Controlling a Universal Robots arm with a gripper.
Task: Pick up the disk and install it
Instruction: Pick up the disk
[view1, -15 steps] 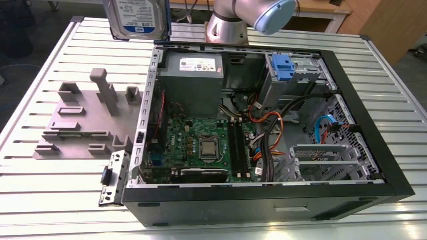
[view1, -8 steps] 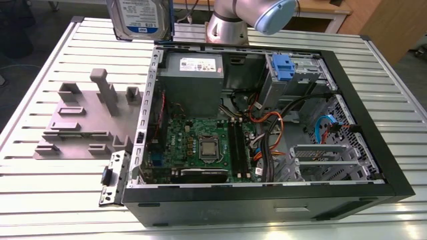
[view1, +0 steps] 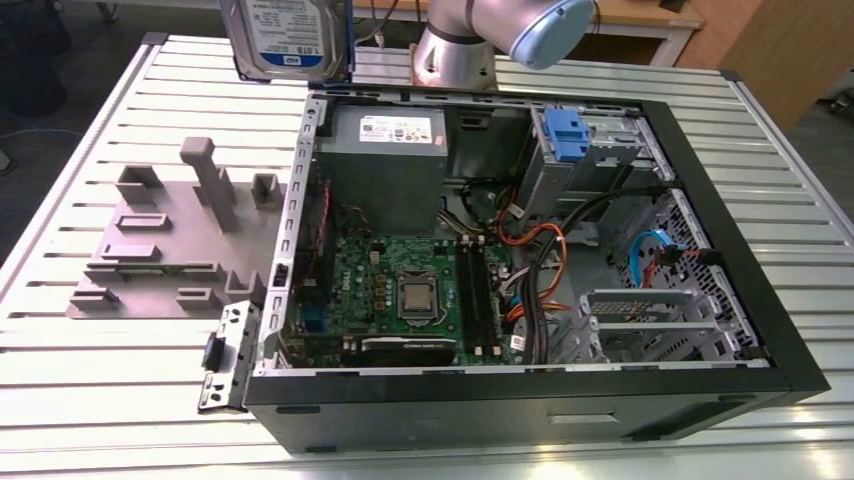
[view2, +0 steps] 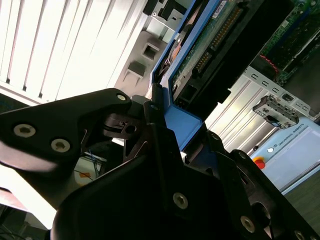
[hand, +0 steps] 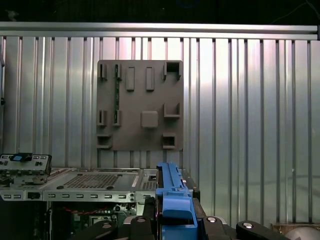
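Observation:
The disk (view1: 286, 33), a silver-grey drive with a white-and-blue label and blue side rails, hangs upright high above the gap between the fixture plate and the far left corner of the open computer case (view1: 534, 385). My gripper (view2: 170, 125) is shut on it, its black fingers (view2: 100, 117) clamping the blue rail. In the second wrist view the disk's (view2: 220, 35) green circuit-board side and connector pins show. In the first wrist view the disk's blue rail (hand: 172, 197) stands on edge between the gripper (hand: 172, 222) fingers.
Inside the case sit a grey power-supply box (view1: 384, 150), a motherboard (view1: 400, 290), orange and blue cables, and a blue latch (view1: 566, 135) by the drive bay. A grey fixture plate (view1: 167, 240) with upright pegs lies on the slatted table (view1: 80, 380) at the exterior view's left.

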